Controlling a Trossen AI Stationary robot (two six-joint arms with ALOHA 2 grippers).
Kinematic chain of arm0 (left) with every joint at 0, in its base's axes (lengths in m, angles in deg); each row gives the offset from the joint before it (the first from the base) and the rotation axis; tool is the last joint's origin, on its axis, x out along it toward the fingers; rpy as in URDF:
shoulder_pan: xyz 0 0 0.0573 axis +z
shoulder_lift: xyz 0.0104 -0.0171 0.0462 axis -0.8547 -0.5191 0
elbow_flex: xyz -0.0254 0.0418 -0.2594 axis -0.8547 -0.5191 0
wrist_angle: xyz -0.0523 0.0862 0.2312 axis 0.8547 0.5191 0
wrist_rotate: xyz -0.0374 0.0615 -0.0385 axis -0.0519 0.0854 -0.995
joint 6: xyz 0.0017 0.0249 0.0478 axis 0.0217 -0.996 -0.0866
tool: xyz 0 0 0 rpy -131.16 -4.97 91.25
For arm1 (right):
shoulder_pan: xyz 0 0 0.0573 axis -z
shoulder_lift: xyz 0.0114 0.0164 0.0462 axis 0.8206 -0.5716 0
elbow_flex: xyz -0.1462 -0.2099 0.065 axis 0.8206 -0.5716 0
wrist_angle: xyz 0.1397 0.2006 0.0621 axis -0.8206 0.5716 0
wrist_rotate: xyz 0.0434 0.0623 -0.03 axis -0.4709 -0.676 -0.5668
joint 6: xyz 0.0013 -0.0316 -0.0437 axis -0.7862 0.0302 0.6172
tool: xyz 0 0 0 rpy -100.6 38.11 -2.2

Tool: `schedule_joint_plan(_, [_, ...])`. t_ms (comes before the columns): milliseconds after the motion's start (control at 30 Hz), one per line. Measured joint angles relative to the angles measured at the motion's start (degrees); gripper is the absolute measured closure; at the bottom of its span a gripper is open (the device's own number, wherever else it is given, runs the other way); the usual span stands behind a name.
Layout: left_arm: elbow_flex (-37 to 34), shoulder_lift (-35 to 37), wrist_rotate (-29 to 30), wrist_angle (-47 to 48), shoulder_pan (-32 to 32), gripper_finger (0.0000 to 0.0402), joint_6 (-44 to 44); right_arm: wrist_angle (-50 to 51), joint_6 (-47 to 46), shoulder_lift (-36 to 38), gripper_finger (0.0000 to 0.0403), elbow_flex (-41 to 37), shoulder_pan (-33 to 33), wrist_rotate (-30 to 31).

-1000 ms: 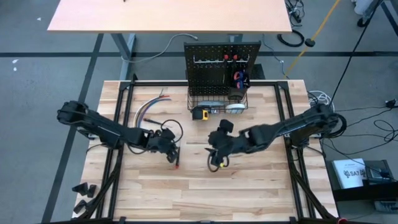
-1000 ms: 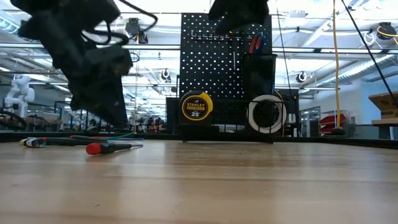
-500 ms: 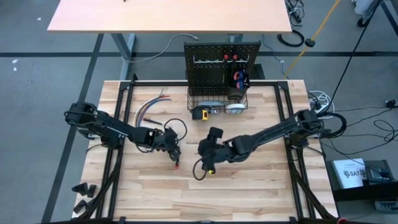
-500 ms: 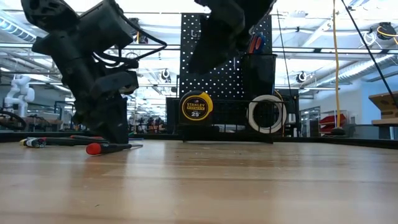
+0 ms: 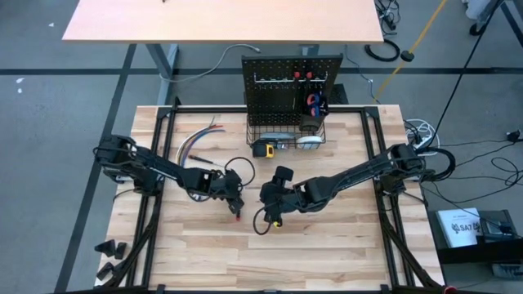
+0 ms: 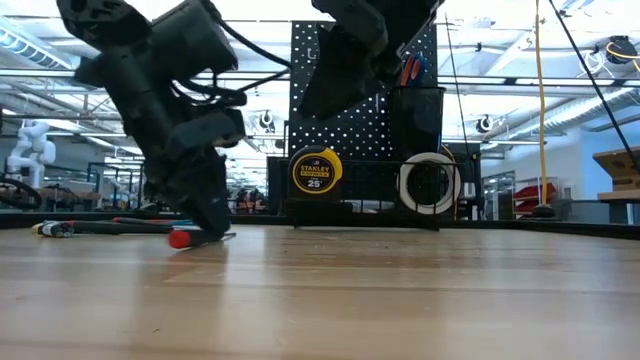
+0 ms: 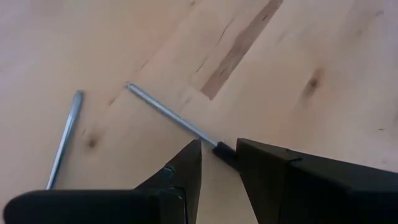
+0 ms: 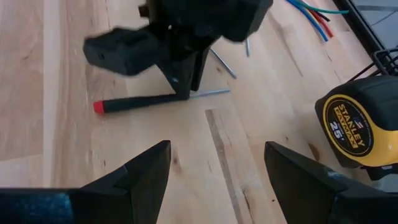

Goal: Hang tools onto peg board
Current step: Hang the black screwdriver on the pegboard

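Observation:
A screwdriver (image 8: 137,101) with a black handle and a red end (image 6: 182,239) lies flat on the wooden table. My left gripper (image 7: 219,162) is down at it, narrowly open, one finger on each side of the handle. Just to its right, my right gripper (image 8: 217,180) hovers above the table, wide open with nothing between its fingers. The peg board (image 5: 292,69) stands upright at the far edge. A yellow tape measure (image 8: 357,127) sits on the table in front of its basket. My left gripper straddles the screwdriver's black handle (image 7: 224,151) at the end where the silver shaft comes out. One finger's inner side (image 7: 245,163) lies against it; no pinch shows. The fingers slant down from the table's left, across the screwdriver, which rests flat on the table.
A second silver shaft (image 7: 65,140) lies on the table just beyond the screwdriver. Coloured wires (image 5: 196,139) lie at the far left. A white roll (image 6: 430,183) sits in the basket below the board. The near half of the table (image 5: 270,261) is bare wood.
My left gripper has sunk and gone toward the table's right, down onto the screwdriver, which has slid a little to the right, still flat. My right gripper came down and toward the left, then kept still.

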Motion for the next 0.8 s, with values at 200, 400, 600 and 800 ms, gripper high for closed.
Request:
schedule_joint_plan(200, [4.5,-6.0,1.2,1.3,0.0,0.0294,-2.0,0.0,-0.5,0.0,0.0151,0.0,-0.2,0.0])
schedule_joint_plan(400, [10.8,-10.6,1.2,10.3,-0.1,0.0294,-8.0,0.7,-1.5,0.0,0.0151,0.0,-0.3,-0.2])
schedule_joint_plan(600, [11.7,-11.4,1.6,9.5,-0.8,0.0294,-13.7,1.0,-2.8,0.1,0.0151,0.0,-0.5,-4.6])
schedule_joint_plan(800, [11.7,-11.5,1.4,8.8,-1.3,0.032,-19.5,1.0,-3.0,0.1,0.0151,0.0,-3.0,-6.7])
